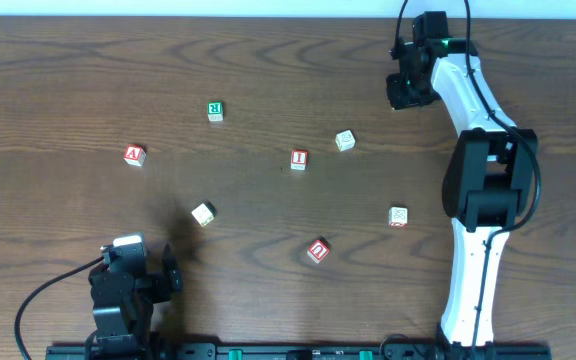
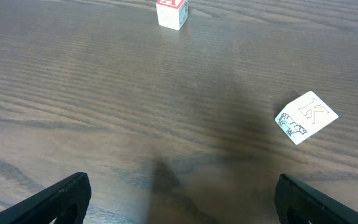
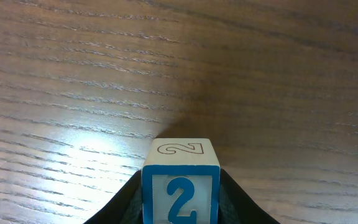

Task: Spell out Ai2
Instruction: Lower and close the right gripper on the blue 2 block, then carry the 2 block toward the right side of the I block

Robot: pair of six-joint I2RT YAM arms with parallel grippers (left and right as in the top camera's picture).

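Wood tabletop (image 1: 268,60) bears a K cube (image 2: 306,117) near wide-spread left fingers (image 2: 61,199); right fingers (image 3: 124,202) grip the "2" cube (image 3: 181,180).

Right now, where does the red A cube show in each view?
Overhead: red A cube, far left, mid-height.
Left wrist: red A cube at the top edge, cropped.
Right wrist: not in it; only the gripped blue 2 cube.
Shared landmark: pale K cube, lower right of it in both overhead and left wrist.

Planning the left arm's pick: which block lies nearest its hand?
The pale K block, ahead and right of the left hand; the red A block sits farther off.
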